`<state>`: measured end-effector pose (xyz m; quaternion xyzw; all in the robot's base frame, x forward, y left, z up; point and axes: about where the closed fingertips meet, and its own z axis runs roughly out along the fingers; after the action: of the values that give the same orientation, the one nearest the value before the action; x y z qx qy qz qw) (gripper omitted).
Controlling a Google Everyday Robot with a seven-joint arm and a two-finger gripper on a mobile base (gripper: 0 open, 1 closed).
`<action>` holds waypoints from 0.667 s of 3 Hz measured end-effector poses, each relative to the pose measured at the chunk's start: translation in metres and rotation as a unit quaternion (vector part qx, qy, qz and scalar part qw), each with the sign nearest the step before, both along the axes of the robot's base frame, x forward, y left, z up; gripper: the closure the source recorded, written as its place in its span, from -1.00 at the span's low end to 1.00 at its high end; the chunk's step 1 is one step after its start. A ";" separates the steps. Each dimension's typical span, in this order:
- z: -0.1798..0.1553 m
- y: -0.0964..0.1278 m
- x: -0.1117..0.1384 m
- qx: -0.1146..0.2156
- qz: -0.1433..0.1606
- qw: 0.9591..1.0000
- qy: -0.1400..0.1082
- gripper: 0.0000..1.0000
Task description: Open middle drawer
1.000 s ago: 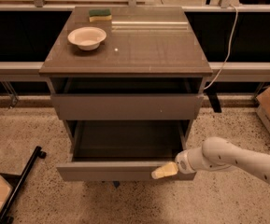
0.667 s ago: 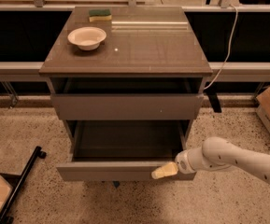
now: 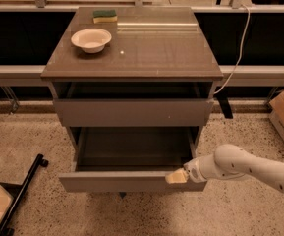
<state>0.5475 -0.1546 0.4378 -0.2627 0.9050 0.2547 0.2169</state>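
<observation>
Drawers first, from the one camera looking down at the front of the cabinet (image 3: 156, 53). The middle drawer (image 3: 127, 182) stands well out, its plain front panel far forward of the carcass and its wide, shallow dark tray open to view and apparently bare. Above it, the upper drawer (image 3: 131, 113) sits only slightly proud of the frame.

The gripper (image 3: 177, 176) is at the right end of the middle drawer's front panel, its pale tip touching or hooked over the top edge. I cannot tell whether it is spread or pressed together. The white arm (image 3: 249, 168) reaches in low from the right.

To my eye the opening is as good as done, so the risk now is overdoing it:

- **Overrun:** any further pull could bring the tray to the end of its runners, and it might jolt or drop at the front.
- **Racking:** the contact is far off centre, so a hard tug could skew the drawer and jam it.
- **Slipping:** with no handle, the tip could slide off the edge.
- **Snagging:** a careless withdrawal could catch the panel and nudge it back in.
- **Shaking:** a jolt would also rattle the bowl (image 3: 91, 39) on top, though it sits well back from the edge, near the sponge (image 3: 104, 15).
</observation>
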 end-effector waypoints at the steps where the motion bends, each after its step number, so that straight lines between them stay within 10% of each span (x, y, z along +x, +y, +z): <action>1: 0.000 0.000 0.000 0.000 0.000 1.000 0.000 0.23; 2: 0.000 0.000 0.000 0.000 0.000 1.000 0.000 0.28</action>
<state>0.5474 -0.1546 0.4380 -0.2626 0.9051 0.2547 0.2168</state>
